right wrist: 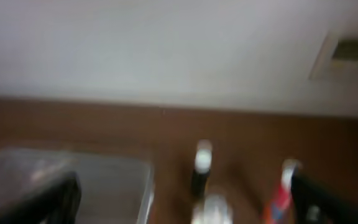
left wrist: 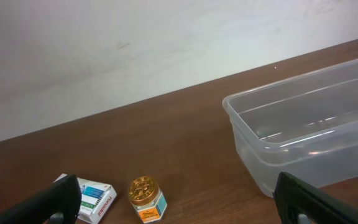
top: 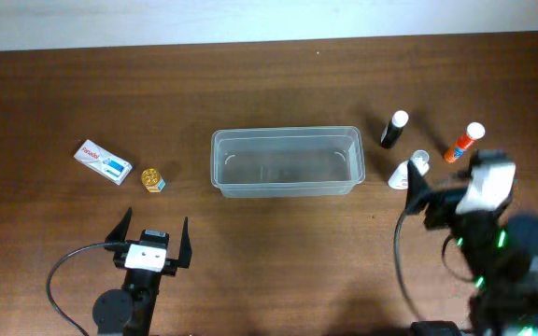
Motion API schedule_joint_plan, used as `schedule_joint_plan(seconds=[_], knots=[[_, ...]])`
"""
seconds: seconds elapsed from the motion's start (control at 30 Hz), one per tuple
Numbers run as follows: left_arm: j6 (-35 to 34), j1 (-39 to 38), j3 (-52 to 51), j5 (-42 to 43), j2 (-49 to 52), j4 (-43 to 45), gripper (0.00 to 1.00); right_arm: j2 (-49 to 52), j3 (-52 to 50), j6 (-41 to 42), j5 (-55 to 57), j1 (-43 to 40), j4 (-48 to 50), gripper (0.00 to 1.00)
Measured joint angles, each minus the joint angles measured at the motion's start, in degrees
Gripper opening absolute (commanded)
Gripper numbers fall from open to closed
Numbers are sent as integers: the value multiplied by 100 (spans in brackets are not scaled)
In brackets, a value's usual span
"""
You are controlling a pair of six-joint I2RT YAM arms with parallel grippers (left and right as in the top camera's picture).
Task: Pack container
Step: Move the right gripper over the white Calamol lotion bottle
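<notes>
Container [left wrist: 248,144] looks sharp from left wrist, blurred from right.

Overhead: lit evenly and moderately from above; sharp except around the moving right gripper. Noted soft, faint shadows tight beside the container [top: 288,161] and jar [top: 152,179]. Found the table [top: 269,84] dimmer toward its far edge. Left wrist: bright and in focus; noted pale highlights on container floor and rim. Right wrist: badly blurred, smeared all over. Could make out bottles [right wrist: 201,165] only as vague shapes; saw wall [right wrist: 166,50] washed out.
</notes>
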Motion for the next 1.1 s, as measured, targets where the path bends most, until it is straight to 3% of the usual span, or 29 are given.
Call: schedule_joint_plan(seconds=[0.23,0.4,0.77,1.1], knots=[[0,0,0,-15,0,0,99,2588,3169,42,151,0,-3342,98],[0,0,0,-17,0,0,99,3567,3783,44,173,0,-4645,98],[0,0,0,-17,0,0,99,4944,3794,560,166,0,-4697,100],[0,0,0,-17,0,0,99,5617,3797,1897,494,-92,-4459,85]])
